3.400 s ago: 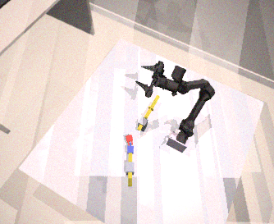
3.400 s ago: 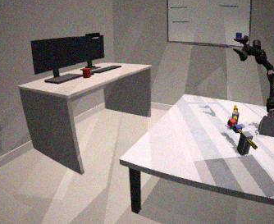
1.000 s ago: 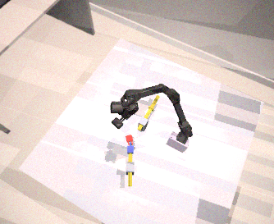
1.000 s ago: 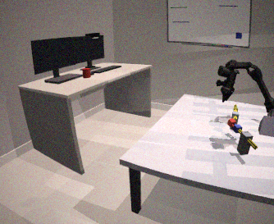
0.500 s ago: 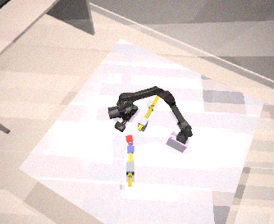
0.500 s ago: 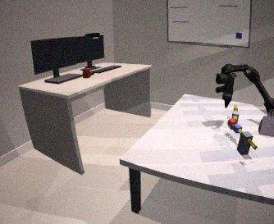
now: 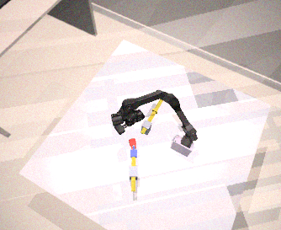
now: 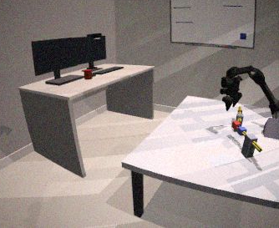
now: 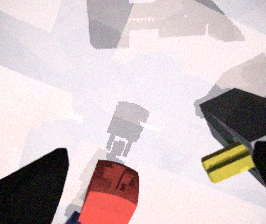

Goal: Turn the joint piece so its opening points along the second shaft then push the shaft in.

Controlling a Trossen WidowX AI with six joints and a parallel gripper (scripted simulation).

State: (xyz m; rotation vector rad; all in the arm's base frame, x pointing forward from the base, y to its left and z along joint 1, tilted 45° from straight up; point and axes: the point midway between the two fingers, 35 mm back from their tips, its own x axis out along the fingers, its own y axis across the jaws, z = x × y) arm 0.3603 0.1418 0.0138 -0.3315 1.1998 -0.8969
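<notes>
The red square joint piece (image 7: 132, 143) (image 8: 235, 124) (image 9: 109, 205) hangs on the blue hinge part (image 7: 134, 152) (image 8: 242, 130) at the end of the first yellow shaft (image 7: 133, 184) (image 8: 256, 145), held in its block (image 7: 133, 171) (image 8: 249, 147). In the wrist view the red opening faces up the picture, not along the second shaft. The second yellow shaft (image 7: 156, 107) (image 8: 240, 109) (image 9: 227, 163) passes through its block (image 7: 146, 125) (image 8: 240, 118) (image 9: 233, 111); its near end stands apart from the red piece. My gripper (image 8: 230, 108) (image 9: 159, 152) is open and empty, above and beyond the red piece.
The arm (image 7: 145, 98) (image 8: 261, 82) arches over the far part of the second shaft from its grey base (image 7: 182, 147) (image 8: 274, 129) on the table (image 7: 71, 165) (image 8: 167, 147). A desk (image 7: 34, 15) (image 8: 83, 86) with monitors stands away from the table.
</notes>
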